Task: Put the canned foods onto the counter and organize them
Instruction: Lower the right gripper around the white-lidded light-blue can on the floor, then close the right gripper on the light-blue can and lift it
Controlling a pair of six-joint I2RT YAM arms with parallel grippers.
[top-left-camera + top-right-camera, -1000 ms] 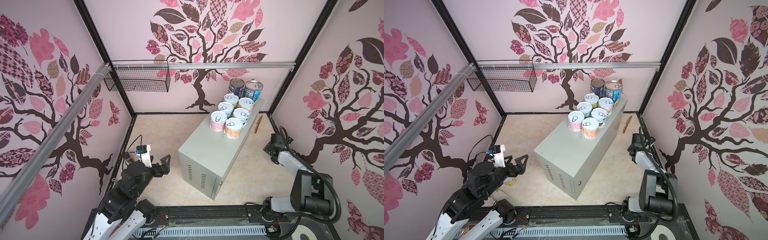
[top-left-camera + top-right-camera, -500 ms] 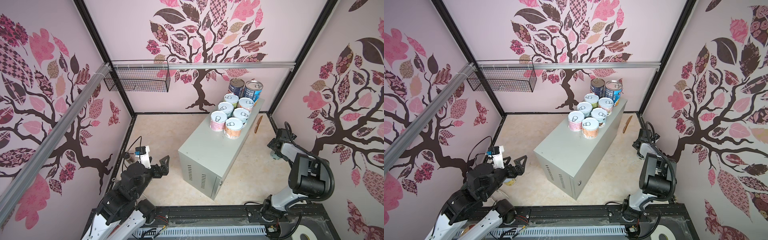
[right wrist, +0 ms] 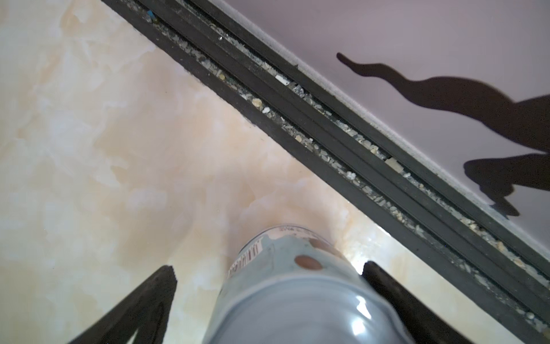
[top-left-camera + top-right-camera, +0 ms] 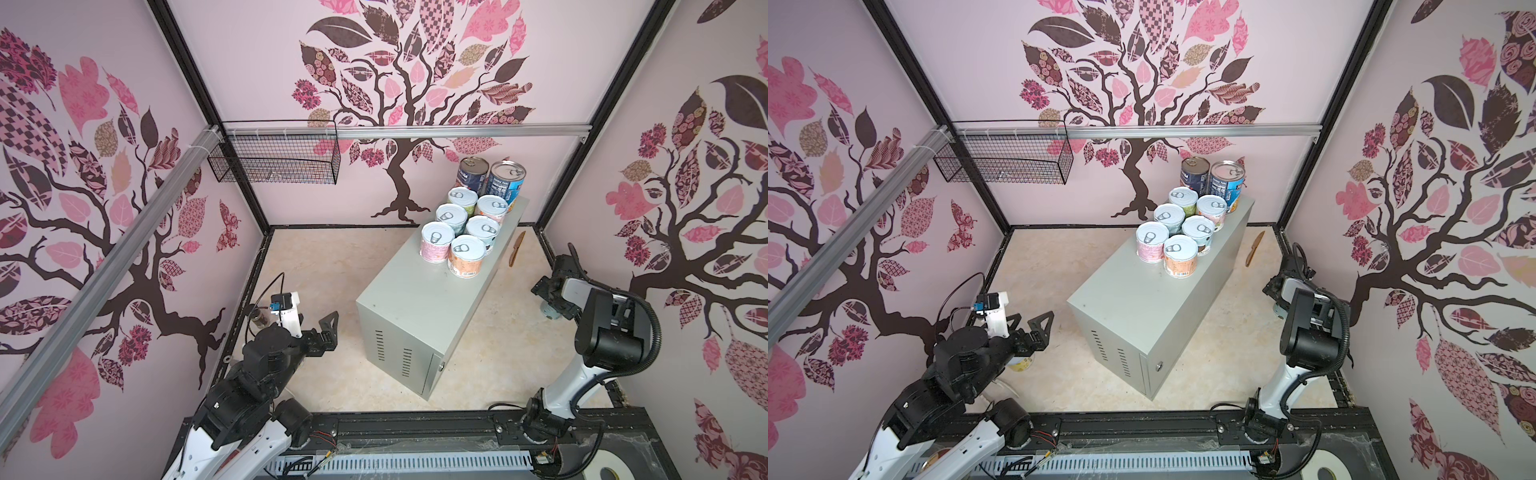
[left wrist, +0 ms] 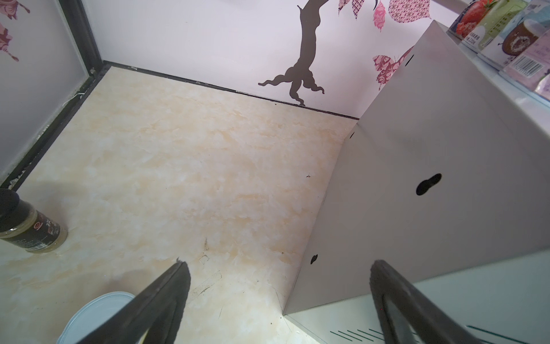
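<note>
Right hand (image 3: 269,266) coming down toward the table (image 4: 415,299) near the side wall, straddling a pale blue can (image 3: 285,297) on the floor, fingers spread, unclenched; left hand (image 5: 279,264) staying released, hovering over a yellow can (image 4: 1021,363); eight cans (image 4: 482,228) sitting unmoved at the table's far end

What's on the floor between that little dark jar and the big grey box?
A can: in the left wrist view its pale top shows between the jar and the grey box.

Blurred, cropped in the right wrist view: pale blue can (image 3: 297,297). Largely hidden beneath the left gripper (image 4: 1030,322) in a top view: yellow can (image 4: 1022,365). Cut off, left wrist view: dark jar (image 5: 26,226).
</note>
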